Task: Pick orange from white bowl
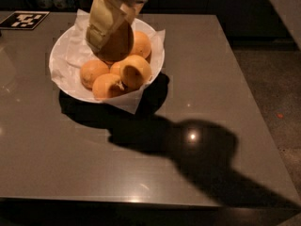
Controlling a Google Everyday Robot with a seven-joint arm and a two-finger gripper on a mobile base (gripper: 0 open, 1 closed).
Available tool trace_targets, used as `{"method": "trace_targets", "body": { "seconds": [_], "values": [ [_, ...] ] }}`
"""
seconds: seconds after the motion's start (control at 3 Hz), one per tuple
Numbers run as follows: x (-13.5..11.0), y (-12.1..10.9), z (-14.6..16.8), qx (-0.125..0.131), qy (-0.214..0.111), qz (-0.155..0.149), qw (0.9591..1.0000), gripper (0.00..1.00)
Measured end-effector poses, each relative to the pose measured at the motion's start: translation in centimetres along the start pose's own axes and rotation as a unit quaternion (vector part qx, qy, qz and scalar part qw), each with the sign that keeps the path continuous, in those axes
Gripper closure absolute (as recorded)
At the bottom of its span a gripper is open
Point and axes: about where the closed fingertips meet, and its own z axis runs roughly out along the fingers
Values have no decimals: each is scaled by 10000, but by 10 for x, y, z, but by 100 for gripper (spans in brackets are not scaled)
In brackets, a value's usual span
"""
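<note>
The white bowl (63, 55), lined with crinkled white paper, stands at the table's back left. Several smaller oranges (135, 71) lie in its right half. My gripper (113, 36) hangs from the top edge over the back of the bowl. One beige finger (101, 20) shows on the left. The gripper is shut on a large round orange (120, 46), which looks brownish in the gripper's shade. It is held just above the other oranges. The second finger is hidden behind it.
The grey table (197, 79) stretches to the right and front, with the arm's dark shadow (188, 140) across it. A black-and-white marker tag (23, 19) lies at the back left corner. The floor (277, 93) lies beyond the right edge.
</note>
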Motion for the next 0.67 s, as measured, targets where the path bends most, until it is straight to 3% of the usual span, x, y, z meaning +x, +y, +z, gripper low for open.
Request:
{"method": "trace_targets", "body": {
  "seconds": [0.67],
  "values": [
    [30,34,-22,47,57,573,9983,100]
  ]
}}
